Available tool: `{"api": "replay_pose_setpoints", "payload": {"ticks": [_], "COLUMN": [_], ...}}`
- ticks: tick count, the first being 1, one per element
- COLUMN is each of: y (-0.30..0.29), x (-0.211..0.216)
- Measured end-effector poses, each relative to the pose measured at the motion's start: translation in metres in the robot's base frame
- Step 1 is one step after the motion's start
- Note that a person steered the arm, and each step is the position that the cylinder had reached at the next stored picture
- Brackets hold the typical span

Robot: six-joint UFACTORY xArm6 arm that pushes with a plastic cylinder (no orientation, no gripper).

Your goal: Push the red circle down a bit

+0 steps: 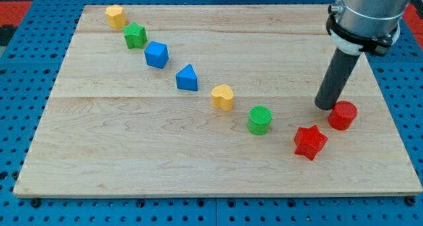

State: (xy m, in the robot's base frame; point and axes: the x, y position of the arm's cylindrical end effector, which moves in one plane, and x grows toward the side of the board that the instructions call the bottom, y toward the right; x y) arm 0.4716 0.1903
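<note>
The red circle (pixel 342 115) is a short red cylinder near the board's right edge. My tip (pixel 325 106) rests on the board just left of it and slightly above, touching or nearly touching its upper left side. The dark rod rises from there up to the silver arm at the view's top right. A red star (pixel 310 142) lies below and left of the red circle.
A diagonal row of blocks runs from top left to the middle: yellow block (pixel 115 16), green star (pixel 135 36), blue block (pixel 156 55), blue triangle (pixel 187 78), yellow heart (pixel 223 97), green circle (pixel 260 119). The wooden board (pixel 132 153) lies on blue pegboard.
</note>
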Motion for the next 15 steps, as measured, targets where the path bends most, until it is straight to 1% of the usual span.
{"api": "replay_pose_setpoints", "payload": {"ticks": [3, 4, 5, 6, 7, 9, 10, 13, 15], "y": [0.006, 0.019, 0.022, 0.022, 0.025, 0.041, 0.050, 0.053, 0.053], "x": [-0.005, -0.005, 0.000, 0.020, 0.026, 0.023, 0.029, 0.069, 0.077]}}
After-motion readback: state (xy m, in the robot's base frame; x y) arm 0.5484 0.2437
